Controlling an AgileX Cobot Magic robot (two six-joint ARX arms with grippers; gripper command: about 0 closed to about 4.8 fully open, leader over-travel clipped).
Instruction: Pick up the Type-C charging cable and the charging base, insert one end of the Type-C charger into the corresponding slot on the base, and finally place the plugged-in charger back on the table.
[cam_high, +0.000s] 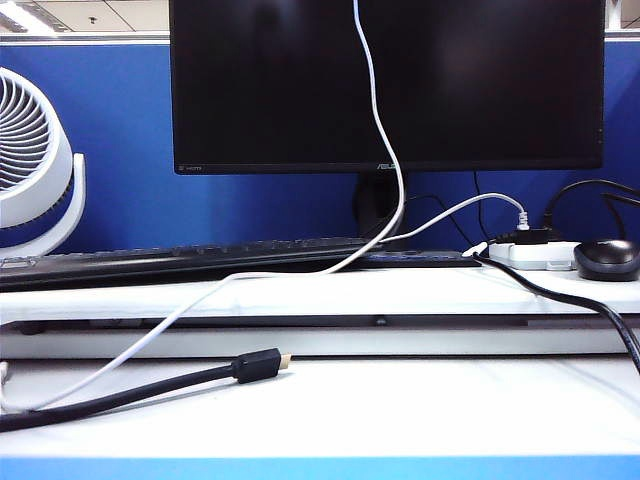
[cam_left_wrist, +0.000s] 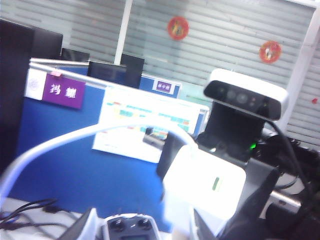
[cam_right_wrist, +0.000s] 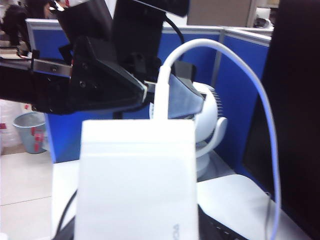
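Note:
Neither gripper shows in the exterior view; only the Type-C charging cable (cam_high: 385, 130) hangs from above the picture, in front of the monitor, and trails down to the table (cam_high: 400, 410). In the right wrist view, my right gripper (cam_right_wrist: 135, 212) is shut on the white charging base (cam_right_wrist: 137, 175), held up in the air. The cable's plug (cam_right_wrist: 160, 97) stands on the base's far edge; my left gripper (cam_right_wrist: 159, 94) is open and does not hold it. I cannot tell how deep the plug sits. The left wrist view shows the base (cam_left_wrist: 205, 182), the arching cable (cam_left_wrist: 75, 136) and the left gripper (cam_left_wrist: 142, 215).
On the raised shelf board (cam_high: 300, 295) lie a keyboard (cam_high: 200, 260), a power strip (cam_high: 535, 253) and a dark mouse (cam_high: 607, 258). A black cable with a gold-tipped plug (cam_high: 262, 365) lies on the table's left. A white fan (cam_high: 30, 170) stands far left, behind the shelf.

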